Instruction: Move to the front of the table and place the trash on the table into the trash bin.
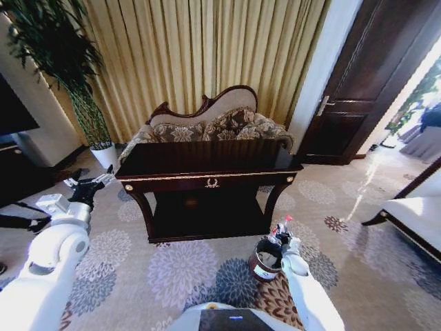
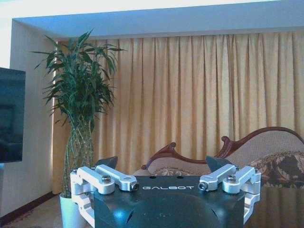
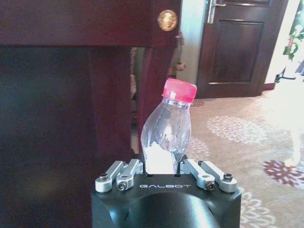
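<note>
R wrist view: right gripper (image 3: 164, 167) clamped on 1 clear bottle (image 3: 168, 128) w/ red cap, beside a table (image 3: 71, 21) leg. Head view: bottle sits just above 1 reddish-brown bin (image 1: 265, 259) on floral carpet (image 1: 179, 269), front of table. Left gripper (image 1: 103, 179) spread open, holding nothing, raised near table's L corner; 1 sofa (image 1: 207, 124), curtains behind.

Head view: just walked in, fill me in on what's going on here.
The robot stands in front of the table. Its right pincer is shut on a clear plastic bottle with a red cap, held low, right above the reddish-brown trash bin on the carpet by the table's right front leg. The bottle is not yet in the bin. The left pincer is open and idle, raised off the table's left end.
</note>
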Motion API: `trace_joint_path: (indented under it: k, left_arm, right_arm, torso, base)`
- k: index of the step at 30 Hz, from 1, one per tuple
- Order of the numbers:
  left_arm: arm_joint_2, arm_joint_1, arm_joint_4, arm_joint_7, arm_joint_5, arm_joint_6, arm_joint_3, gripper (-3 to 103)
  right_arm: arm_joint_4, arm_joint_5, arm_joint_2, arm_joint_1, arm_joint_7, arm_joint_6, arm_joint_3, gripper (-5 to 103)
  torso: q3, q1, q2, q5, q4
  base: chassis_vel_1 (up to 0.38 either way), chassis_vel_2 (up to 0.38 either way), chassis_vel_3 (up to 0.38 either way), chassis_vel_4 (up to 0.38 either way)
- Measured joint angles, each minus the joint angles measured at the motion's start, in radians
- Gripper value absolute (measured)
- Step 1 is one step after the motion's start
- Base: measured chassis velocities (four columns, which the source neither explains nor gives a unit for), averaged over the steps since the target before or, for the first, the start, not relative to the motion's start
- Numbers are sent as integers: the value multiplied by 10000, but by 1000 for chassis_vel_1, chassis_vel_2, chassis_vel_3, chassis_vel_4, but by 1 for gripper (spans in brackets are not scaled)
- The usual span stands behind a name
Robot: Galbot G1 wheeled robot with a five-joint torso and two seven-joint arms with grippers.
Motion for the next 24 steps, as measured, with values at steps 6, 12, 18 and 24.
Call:
trace_joint_path:
  k: [6,12,18,24]
  left_arm:
    - [-11,-12,51,58,-4,-27,21,100]
    - [-62,-28,99,73,29,-38,92,100]
    - [-28,-17,92,74,36,-39,71,100]
    - [42,3,88,103,34,-40,-2,100]
  right_arm:
    - [-394,50,-374,25,1,122,169,29]
    - [-103,133,-361,-225,1,127,217,29]
    - [238,106,-190,-273,0,66,211,26]
    - [517,56,-80,-302,1,-64,202,37]
  torso:
    - [-1,0,1,-1,0]
    - [-1,0,1,-1,-2]
    - [-1,0,0,0,0]
    - [-1,0,0,0,1]
  base:
    - [0,0,0,0]
    - [0,0,0,0]
    - [0,0,0,0]
    - [0,0,0,0]
